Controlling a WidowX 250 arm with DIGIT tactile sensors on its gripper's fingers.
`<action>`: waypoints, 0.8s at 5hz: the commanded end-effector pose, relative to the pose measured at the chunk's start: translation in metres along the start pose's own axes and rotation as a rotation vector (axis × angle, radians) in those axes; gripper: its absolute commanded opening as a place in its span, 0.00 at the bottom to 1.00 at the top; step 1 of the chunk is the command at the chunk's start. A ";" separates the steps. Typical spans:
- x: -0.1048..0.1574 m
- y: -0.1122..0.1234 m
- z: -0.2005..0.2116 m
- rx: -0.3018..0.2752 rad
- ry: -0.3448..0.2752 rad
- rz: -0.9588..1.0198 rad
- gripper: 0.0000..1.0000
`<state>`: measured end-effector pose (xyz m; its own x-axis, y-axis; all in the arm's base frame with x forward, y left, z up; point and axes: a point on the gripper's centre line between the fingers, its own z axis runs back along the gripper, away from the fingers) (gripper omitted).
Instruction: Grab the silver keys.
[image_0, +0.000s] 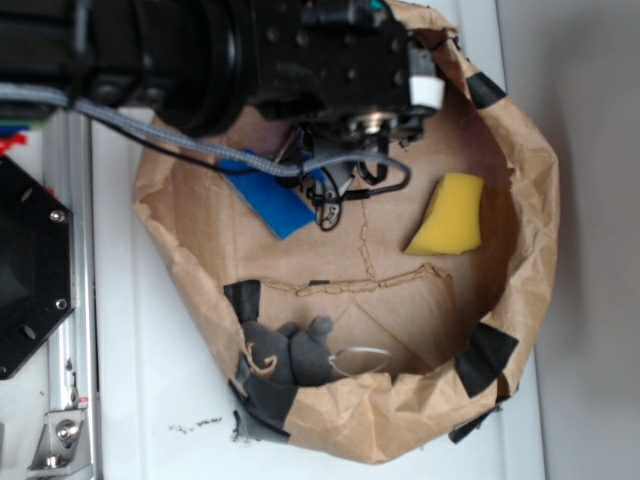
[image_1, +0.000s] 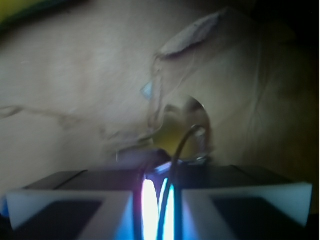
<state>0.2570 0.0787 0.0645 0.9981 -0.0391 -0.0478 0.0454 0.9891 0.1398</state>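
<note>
End effector (image_1: 157, 200) nearly closed on a wire ring (image_1: 192, 142) of the keys (image_0: 335, 195), low in the bag (image_0: 520, 150) beside the blue block (image_0: 265, 195). Risk: thin ring slips out w/ any lift; keys drop.

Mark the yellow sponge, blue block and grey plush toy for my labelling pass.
yellow sponge (image_0: 450, 214): exterior view, middle of its top face.
blue block (image_0: 275, 203): exterior view, exposed face below the arm.
grey plush toy (image_0: 290, 358): exterior view, middle of its body.

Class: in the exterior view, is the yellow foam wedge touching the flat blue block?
No. The yellow foam wedge lies apart from the flat blue block.
</note>
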 end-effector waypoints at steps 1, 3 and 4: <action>-0.013 -0.036 0.131 -0.275 -0.090 -0.026 0.00; -0.008 -0.040 0.113 -0.194 -0.124 0.023 0.00; -0.001 -0.030 0.112 -0.216 -0.133 0.070 0.00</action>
<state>0.2553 0.0218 0.1538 0.9995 0.0001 0.0314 0.0025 0.9964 -0.0843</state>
